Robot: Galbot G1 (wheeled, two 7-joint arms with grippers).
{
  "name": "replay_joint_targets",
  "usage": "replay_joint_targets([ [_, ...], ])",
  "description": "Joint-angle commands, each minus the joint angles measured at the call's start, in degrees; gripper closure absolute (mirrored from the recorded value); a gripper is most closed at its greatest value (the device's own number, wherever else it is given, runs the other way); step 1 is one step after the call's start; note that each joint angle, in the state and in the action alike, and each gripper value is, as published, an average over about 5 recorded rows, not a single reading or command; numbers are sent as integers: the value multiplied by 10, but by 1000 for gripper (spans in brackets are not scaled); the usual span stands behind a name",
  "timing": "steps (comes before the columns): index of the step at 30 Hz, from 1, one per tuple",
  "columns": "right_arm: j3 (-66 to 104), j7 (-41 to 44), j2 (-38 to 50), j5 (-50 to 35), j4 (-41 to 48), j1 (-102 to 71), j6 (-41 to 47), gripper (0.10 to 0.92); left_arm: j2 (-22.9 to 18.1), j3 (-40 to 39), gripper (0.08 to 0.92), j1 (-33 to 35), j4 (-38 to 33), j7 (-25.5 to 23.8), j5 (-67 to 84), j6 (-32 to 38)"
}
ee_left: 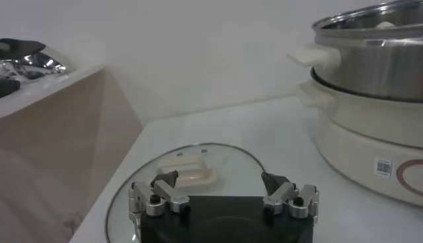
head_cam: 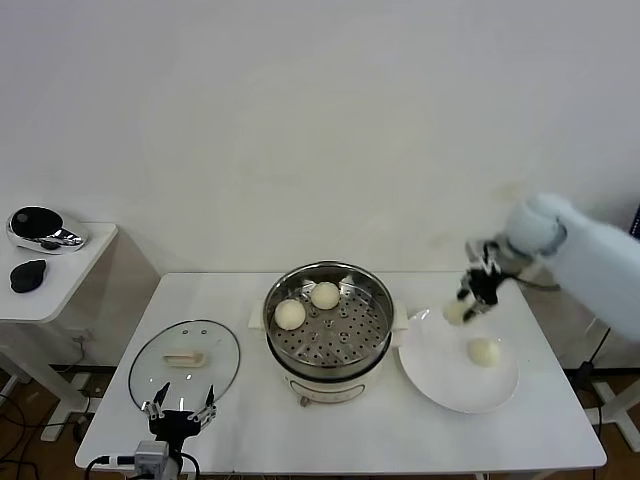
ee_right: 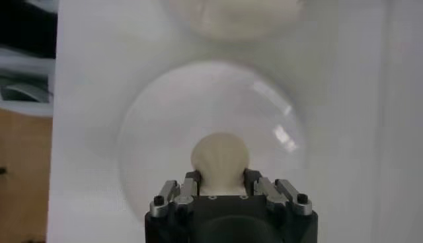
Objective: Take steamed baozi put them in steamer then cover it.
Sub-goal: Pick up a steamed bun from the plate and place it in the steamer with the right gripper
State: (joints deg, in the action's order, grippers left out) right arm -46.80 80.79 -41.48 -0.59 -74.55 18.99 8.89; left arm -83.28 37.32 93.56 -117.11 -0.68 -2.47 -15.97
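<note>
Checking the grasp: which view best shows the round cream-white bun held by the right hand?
The right wrist view: the round cream-white bun sits clamped between the right hand. The head view shows it small; the left wrist view misses it.

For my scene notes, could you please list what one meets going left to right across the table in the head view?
Round clear glass lid → shiny stainless-steel steamer pot → flat white plate bearing a cream-white bun.

No legible text in any view. The steamer (ee_left: 370, 99) carries a small square code sticker (ee_left: 383, 167) on its white base, with part of a reddish ring mark (ee_left: 411, 175) just beside it; neither can be read.
</note>
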Motion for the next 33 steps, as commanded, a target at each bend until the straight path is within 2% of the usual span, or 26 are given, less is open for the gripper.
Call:
replay_joint_targets([
  [1, -59, 35, -79, -86, 42, 134, -188, 592, 0, 3, 177, 0, -3, 0, 2, 0],
  [8, -52, 33, -112, -60, -14, 102, -307, 592, -2, 6, 177, 5, -7, 1, 3, 0],
  [12, -59, 12, -135, -7, -65, 90, -349, 589, -7, 7, 177, 9, -12, 3, 3, 0],
  [22, -74, -26, -191, 132, -129, 49, -407, 584, -10, 10, 177, 12, -16, 4, 3, 1],
  [33, -84, -42, -216, 173, -131, -6, -395, 584, -10, 12, 177, 18, -28, 3, 6, 0],
])
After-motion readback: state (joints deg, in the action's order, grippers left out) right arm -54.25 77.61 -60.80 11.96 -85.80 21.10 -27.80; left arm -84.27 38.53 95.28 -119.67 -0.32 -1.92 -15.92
